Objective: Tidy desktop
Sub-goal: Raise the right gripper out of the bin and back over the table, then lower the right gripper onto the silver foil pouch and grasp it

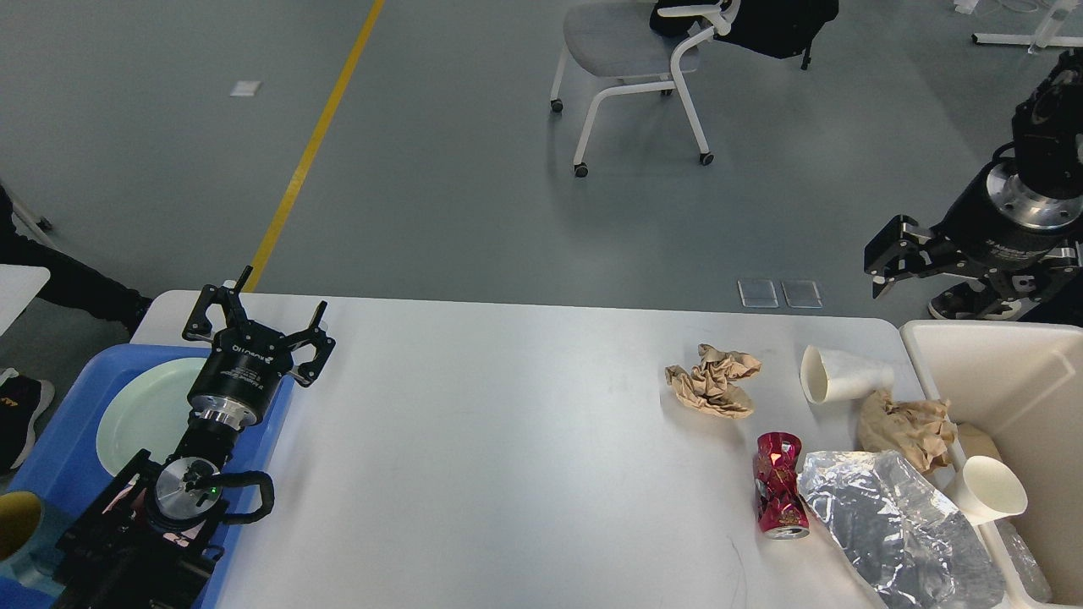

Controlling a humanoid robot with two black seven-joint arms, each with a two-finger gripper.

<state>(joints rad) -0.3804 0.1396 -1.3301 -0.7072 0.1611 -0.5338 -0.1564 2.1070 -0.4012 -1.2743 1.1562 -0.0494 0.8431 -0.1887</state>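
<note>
Across the desktop [508, 440], your tidying was barely begun: a crumpled paper [712, 381], a tipped paper cup [838, 374], a crushed red can [780, 484] and a foil sheet [897, 520] lay unsorted at its right end, beside the cream bin [998, 364]. Its white surface looked smooth and otherwise bare. Your left gripper [258, 317] hung spread and empty above the blue tray [59, 423]; your right gripper [956, 266] looked released, though partly cut off.

Count of things on and beside the bench

Two white paper cups [839, 375] [986, 490], two crumpled brown paper wads [713, 381] [904, 425], one crushed red can [780, 485], one silver foil bag [897, 529], one pale green plate [144, 410], one blue tray [59, 448], one cream bin [1007, 381], one office chair [630, 59].
</note>
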